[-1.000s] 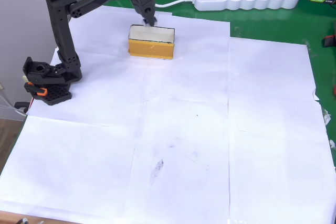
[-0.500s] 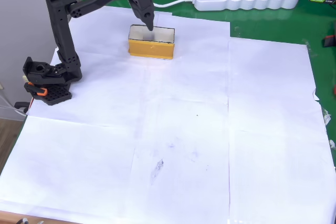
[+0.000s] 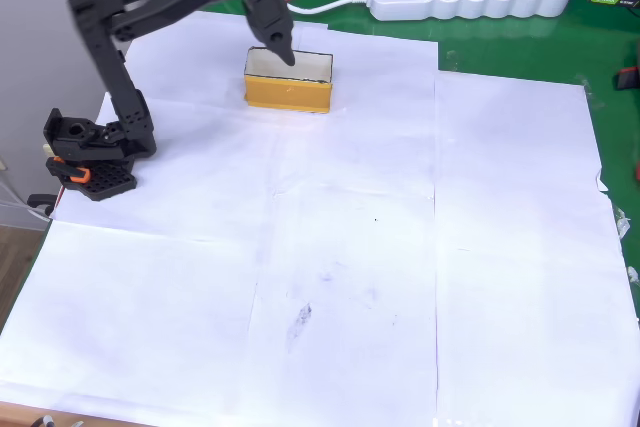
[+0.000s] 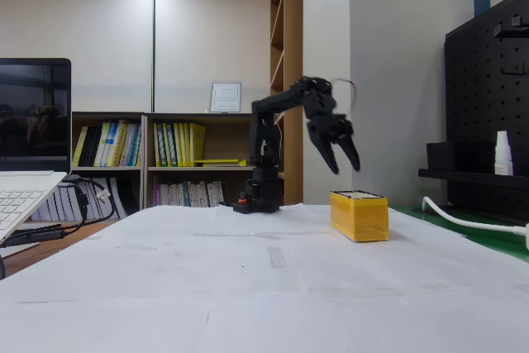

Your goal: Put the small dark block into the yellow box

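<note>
Right now I see my pincer (image 4: pixel 345 164) spread open and holding nothing; the yellow box (image 4: pixel 359 215) sits just below it on white paper (image 3: pixel 350 247); I cannot make out the small dark block.

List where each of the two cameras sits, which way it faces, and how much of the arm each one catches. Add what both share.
Overhead view: high above the paper-covered table, looking down; the whole arm shows, gripper over the yellow box.
Fixed view: low at table height, looking level across it toward bookshelves; the whole arm shows in profile, gripper open above the box.
Shared: arm, box, paper.
</note>
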